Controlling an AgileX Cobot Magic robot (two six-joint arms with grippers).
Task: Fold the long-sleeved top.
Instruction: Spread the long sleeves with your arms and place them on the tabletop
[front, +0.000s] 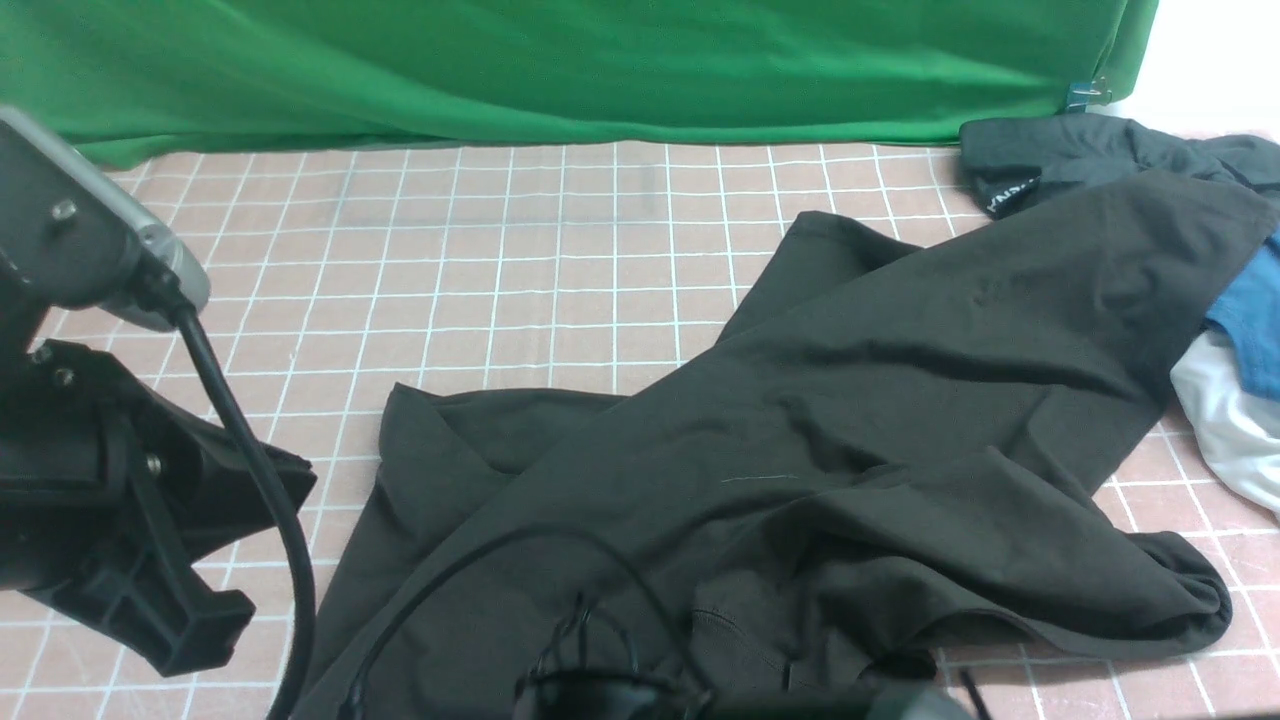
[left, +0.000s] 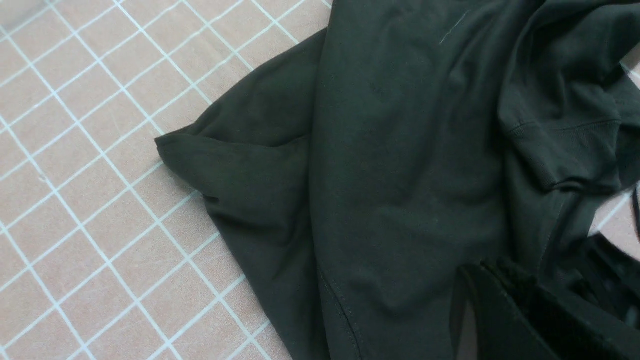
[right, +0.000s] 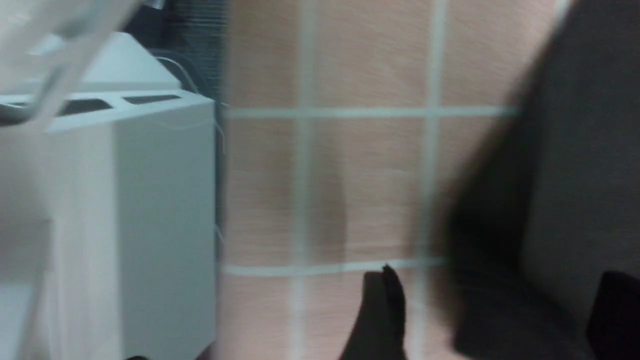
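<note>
On the pink, white-gridded table mat (front: 500, 280), the large black cotton long-sleeved top (front: 850, 400) lies crumpled and unfolded. It slants from 7 o'clock towards 2 o'clock, its far end touching the blue shirt (front: 1250, 310) at 3 o'clock, near the dark grey garment (front: 1060, 150) at 1 o'clock. The left gripper (left: 495, 280) is closed, raised well above the mat to the left of the top; whether cloth is caught I cannot tell. The right gripper (right: 500, 280) stands wide beside a dark edge, seemingly readied for a grasp.
</note>
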